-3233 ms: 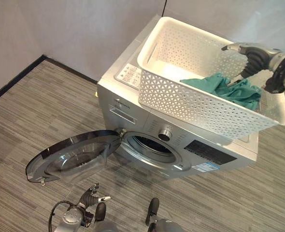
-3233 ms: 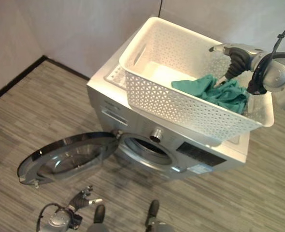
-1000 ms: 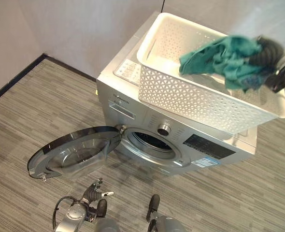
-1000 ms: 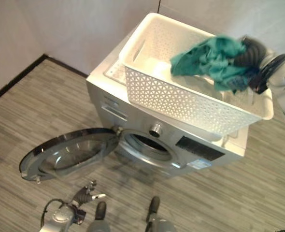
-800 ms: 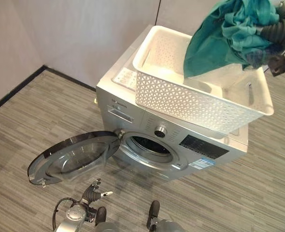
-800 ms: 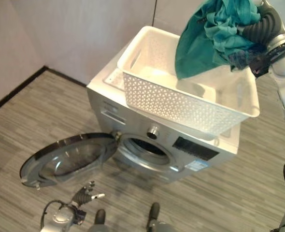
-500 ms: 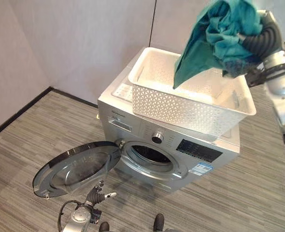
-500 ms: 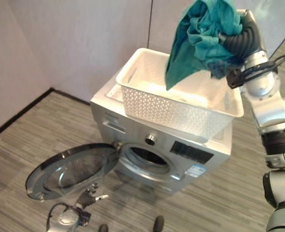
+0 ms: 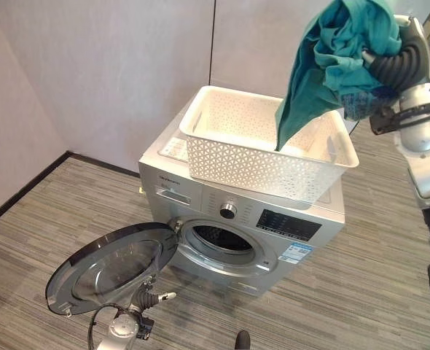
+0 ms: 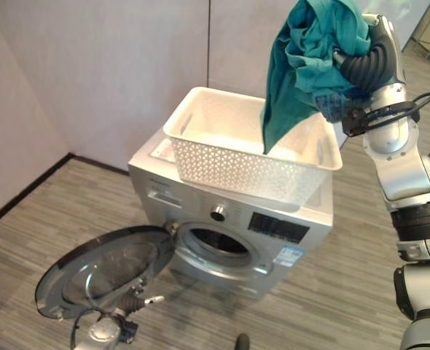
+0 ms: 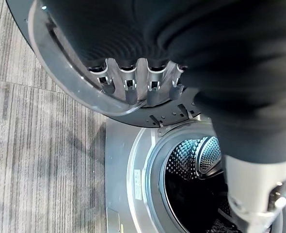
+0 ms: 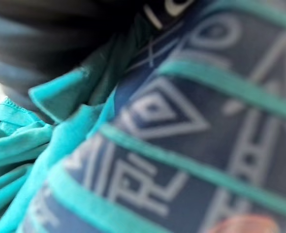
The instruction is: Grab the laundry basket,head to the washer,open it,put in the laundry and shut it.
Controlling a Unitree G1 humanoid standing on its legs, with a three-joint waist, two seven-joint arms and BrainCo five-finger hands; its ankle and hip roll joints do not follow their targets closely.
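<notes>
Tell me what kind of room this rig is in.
Probably a lab mock-up of a laundry corner rather than a home: a lone front-loading washer carrying a white basket, striped grey carpet floor, and plain partition-like walls.
</notes>
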